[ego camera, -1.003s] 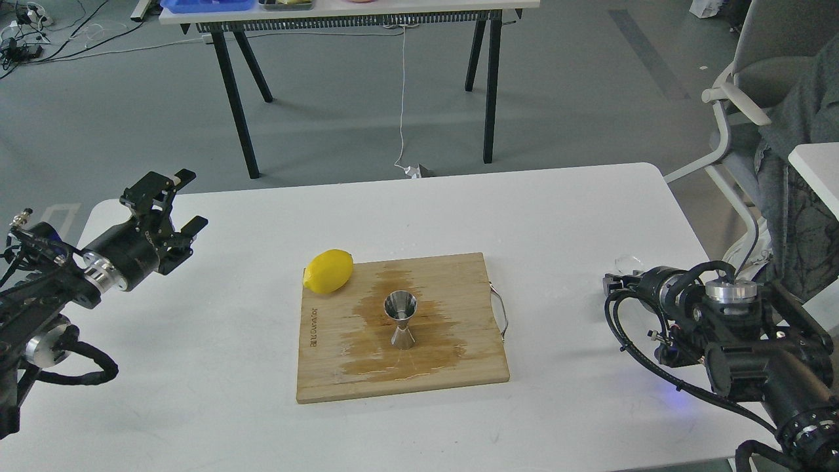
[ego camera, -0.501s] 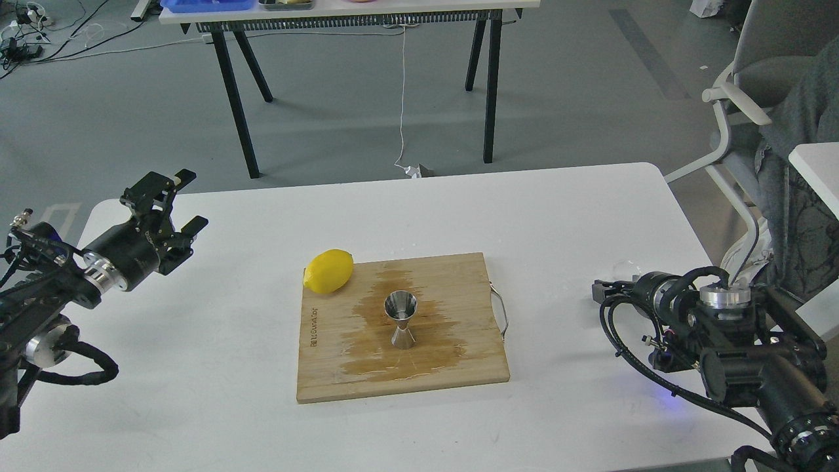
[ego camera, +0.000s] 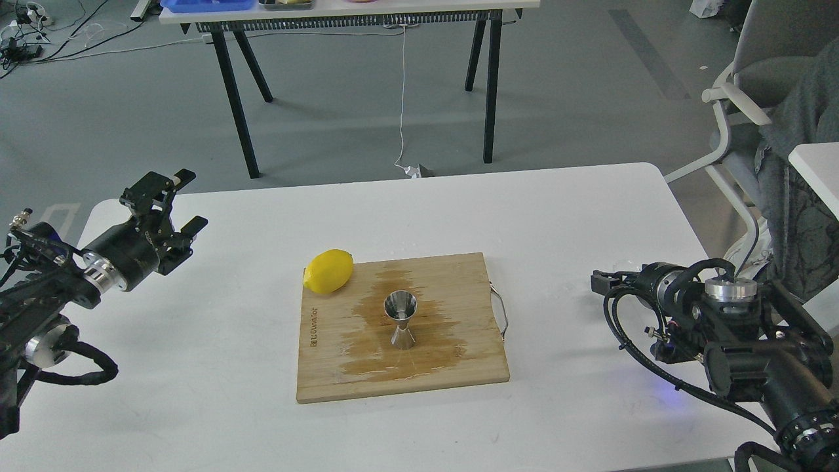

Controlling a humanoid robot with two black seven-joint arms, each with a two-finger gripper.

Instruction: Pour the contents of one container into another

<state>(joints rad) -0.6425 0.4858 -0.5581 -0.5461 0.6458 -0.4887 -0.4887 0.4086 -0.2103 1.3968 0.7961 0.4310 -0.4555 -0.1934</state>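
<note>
This looks like a robotics lab or test room, not a kitchen. A plain white bench stands on a bare grey floor. Beyond the bench is a trestle table on black legs carrying a blue tray. Loose cables sprawl over the floor left of that table, and an office chair sits to the bench's right.
</note>
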